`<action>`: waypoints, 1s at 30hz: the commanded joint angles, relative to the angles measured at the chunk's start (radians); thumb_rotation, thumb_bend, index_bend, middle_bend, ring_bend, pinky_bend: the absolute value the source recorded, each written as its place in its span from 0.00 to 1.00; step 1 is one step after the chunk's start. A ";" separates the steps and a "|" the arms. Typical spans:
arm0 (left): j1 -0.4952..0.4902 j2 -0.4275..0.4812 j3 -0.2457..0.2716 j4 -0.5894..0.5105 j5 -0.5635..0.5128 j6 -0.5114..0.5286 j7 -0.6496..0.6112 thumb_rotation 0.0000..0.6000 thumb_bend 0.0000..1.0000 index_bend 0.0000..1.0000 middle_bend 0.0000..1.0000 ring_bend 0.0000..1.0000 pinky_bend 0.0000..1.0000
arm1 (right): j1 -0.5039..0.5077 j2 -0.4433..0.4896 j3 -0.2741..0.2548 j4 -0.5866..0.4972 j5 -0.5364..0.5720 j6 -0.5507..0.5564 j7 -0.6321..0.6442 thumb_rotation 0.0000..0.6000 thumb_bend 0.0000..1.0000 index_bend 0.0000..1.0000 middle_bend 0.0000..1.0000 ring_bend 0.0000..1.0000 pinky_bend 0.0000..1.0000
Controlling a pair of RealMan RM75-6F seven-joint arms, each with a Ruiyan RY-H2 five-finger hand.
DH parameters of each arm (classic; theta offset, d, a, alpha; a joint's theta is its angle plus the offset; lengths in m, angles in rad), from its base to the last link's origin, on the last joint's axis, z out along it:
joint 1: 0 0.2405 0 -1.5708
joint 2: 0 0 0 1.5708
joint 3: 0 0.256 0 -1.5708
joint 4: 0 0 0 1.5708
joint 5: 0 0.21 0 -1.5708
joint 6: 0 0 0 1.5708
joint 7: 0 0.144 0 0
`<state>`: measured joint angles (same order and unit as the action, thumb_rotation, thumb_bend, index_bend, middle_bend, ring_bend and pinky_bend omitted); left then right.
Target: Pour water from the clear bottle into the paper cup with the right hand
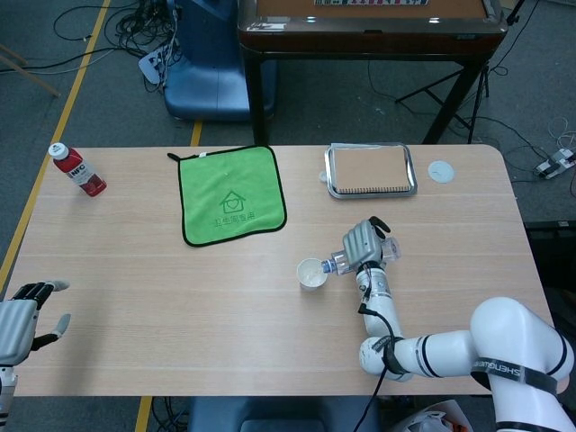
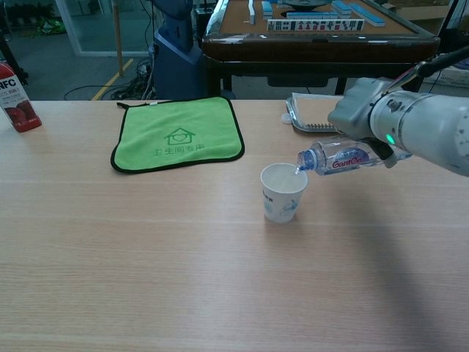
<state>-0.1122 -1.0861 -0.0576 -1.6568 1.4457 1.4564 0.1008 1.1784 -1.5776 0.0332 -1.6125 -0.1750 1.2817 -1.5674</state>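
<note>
one clear bottle [image 2: 338,157] tilted, in right robot hand [image 2: 366,117]

The table [image 2: 146,279] is pale wood with a fine straight grain. On it lies a bright green cloth [image 2: 178,141] edged in black, printed with a darker green house outline and small characters. The paper cup [image 2: 283,192] is white with faint blue marks on its side. The clear bottle [image 2: 341,156] carries a white and blue label with red lettering. The right hand [image 2: 366,110] is matt grey, and a small green light glows on the white forearm behind it. The left hand [image 1: 18,324] is grey with black fingers tipped in white. Near the far left corner stands a red bottle [image 1: 77,169] with a white cap and white letters. The tray [image 1: 370,171] is silvery, holding a brown board.
</note>
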 commanded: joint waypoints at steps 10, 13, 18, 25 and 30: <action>0.001 0.000 0.000 -0.001 -0.001 0.000 0.002 1.00 0.28 0.33 0.34 0.31 0.67 | -0.070 0.019 0.022 0.012 -0.036 -0.091 0.168 1.00 0.10 0.63 0.57 0.50 0.49; 0.001 0.000 0.000 -0.001 -0.002 -0.001 0.001 1.00 0.28 0.33 0.34 0.31 0.67 | -0.104 0.032 0.029 0.016 -0.070 -0.140 0.261 1.00 0.10 0.63 0.57 0.50 0.49; 0.001 0.000 0.000 -0.001 -0.003 -0.002 0.000 1.00 0.28 0.33 0.34 0.31 0.67 | -0.165 0.048 0.032 0.038 -0.169 -0.221 0.434 1.00 0.10 0.63 0.57 0.50 0.49; 0.000 0.001 0.001 -0.002 -0.006 -0.007 0.000 1.00 0.28 0.33 0.34 0.31 0.67 | -0.204 0.062 0.029 0.054 -0.262 -0.261 0.559 1.00 0.10 0.63 0.57 0.50 0.49; 0.000 0.002 0.001 -0.003 -0.005 -0.007 -0.001 1.00 0.28 0.33 0.34 0.31 0.67 | -0.244 0.082 0.047 0.034 -0.344 -0.272 0.685 1.00 0.10 0.63 0.57 0.50 0.49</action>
<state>-0.1123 -1.0843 -0.0564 -1.6604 1.4403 1.4497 0.0999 0.9579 -1.5080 0.0703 -1.5694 -0.4798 1.0184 -0.9357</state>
